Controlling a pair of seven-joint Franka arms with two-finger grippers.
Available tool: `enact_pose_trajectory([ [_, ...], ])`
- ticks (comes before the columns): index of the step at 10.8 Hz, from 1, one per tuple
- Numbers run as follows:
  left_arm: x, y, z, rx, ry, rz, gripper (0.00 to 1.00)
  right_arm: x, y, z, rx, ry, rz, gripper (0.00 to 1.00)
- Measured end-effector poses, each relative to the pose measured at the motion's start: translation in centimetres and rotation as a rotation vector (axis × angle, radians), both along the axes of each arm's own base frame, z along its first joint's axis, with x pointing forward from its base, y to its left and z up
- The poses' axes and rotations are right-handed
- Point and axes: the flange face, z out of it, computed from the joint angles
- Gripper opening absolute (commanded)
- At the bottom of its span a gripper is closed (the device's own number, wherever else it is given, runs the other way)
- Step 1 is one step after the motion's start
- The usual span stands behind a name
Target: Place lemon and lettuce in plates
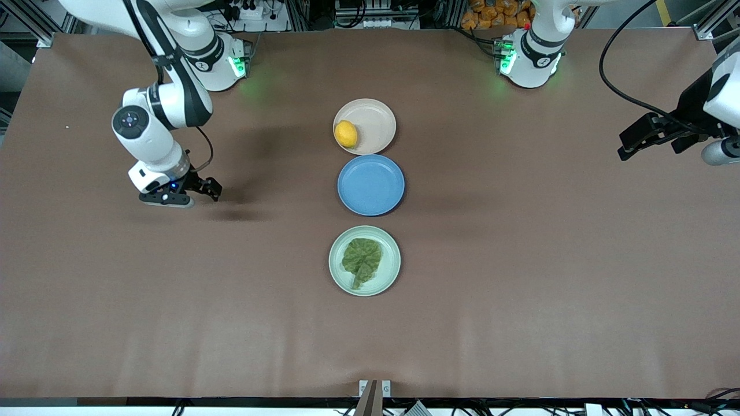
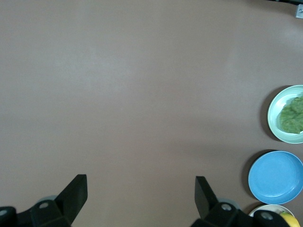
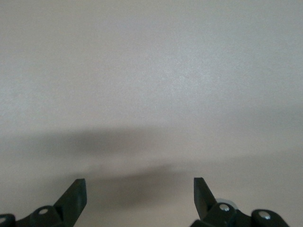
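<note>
Resting in plates, lemon [image 1: 346,134] and lettuce [image 1: 362,260]; left end effector [image 1: 650,138] and right end effector [image 1: 193,193] released.

Your front cam looks down from high across the surface [image 1: 520,289], facing both bases. Each wrist cam stares down at bare surface; the left one shares the plate row.

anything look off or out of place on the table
Nothing stands out. The lemon sits in the beige plate, the lettuce lies flat in the green plate, and the blue plate between them is bare.
</note>
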Motion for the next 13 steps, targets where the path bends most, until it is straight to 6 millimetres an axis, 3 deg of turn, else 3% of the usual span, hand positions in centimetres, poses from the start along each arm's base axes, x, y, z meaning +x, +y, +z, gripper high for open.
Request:
enact_pose_trajectory([
  [2, 0.1, 0.7, -0.5, 0.002, 0.010, 0.003, 1.00, -0.5, -0.7, 1.1, -0.003, -0.012, 0.058, 1.00],
  [5, 0.0, 0.9, -1.4, 0.005, 0.030, -0.005, 1.00, -0.3, -4.8, 1.8, -0.015, -0.019, 0.107, 1.00],
  [8, 0.0, 0.6, -2.2, 0.007, 0.046, -0.011, 1.00, -0.3, -5.1, 2.4, -0.017, -0.006, 0.103, 1.00],
  [10, -0.1, 0.4, -2.3, 0.007, 0.047, -0.016, 1.00, 0.5, -5.3, 4.3, -0.023, 0.035, 0.095, 1.00],
  [13, -0.2, 0.4, -2.1, 0.008, 0.043, -0.084, 1.00, 2.0, -5.6, 8.7, -0.031, 0.044, 0.083, 1.00],
])
